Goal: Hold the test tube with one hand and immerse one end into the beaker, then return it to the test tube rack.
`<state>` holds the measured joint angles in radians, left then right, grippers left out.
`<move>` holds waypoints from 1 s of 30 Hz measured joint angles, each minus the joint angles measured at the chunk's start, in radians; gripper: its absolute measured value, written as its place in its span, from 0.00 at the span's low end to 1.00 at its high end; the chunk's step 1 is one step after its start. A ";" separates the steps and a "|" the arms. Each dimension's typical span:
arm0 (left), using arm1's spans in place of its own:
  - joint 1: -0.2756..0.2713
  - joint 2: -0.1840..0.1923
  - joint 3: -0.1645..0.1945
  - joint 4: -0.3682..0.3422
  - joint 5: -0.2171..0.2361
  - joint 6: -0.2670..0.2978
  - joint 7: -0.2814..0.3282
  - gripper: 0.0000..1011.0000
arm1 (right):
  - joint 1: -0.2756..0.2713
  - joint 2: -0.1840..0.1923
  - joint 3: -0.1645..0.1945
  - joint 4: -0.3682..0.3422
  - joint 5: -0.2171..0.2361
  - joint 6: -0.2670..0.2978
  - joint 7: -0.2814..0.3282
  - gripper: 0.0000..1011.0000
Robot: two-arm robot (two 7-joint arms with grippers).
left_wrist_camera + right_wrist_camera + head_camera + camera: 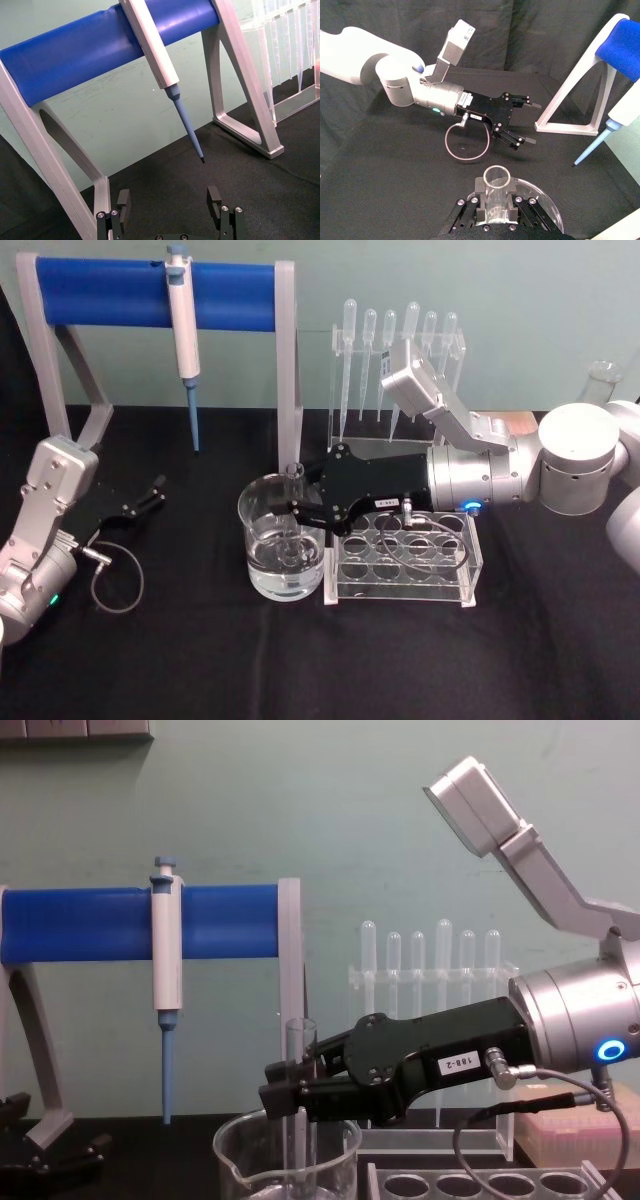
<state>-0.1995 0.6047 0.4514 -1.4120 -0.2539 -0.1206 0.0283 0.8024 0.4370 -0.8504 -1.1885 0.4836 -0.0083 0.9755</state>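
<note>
Nearest us, the beaker (252, 518) stands on the black table (300, 670), touching or just beside the left end of the test tube rack (400, 592), with clear liquid in its lower part. The test tube (298, 1045) stands upright inside it. Its flared rim is above the beaker's rim, and its round end seems to sit down in the liquid, as far as the head view lets us judge.

We take the tube for light, stiff and brittle: thin, smooth glass, and slicker where it comes out wet. It wants a firm but modest squeeze on the dry upper wall, just under the rim, so the flare can act as a stop if it slides. A sideways knock on the beaker's wall or on the edge of a rack hole could crack it, so we would lift it straight up before carrying it across.

The right gripper (297, 510) reaches in from the right, over the rack. Its jaws are clamped on the tube's upper part, one on each side.

Well to the left, the left gripper (150, 495) rests idle, low over the table, its jaws spread apart on nothing.

Farther back stands the blue-barred stand (100, 290) with a micropipette (183, 335) hanging from it, and behind the rack a row of plastic pipettes (400, 350).
</note>
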 joint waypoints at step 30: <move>0.000 0.000 0.000 0.000 0.000 0.000 0.000 0.99 | 0.000 0.000 0.000 0.000 0.000 0.000 0.000 0.23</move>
<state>-0.1996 0.6047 0.4514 -1.4120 -0.2539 -0.1205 0.0283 0.8024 0.4370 -0.8504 -1.1885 0.4836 -0.0083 0.9755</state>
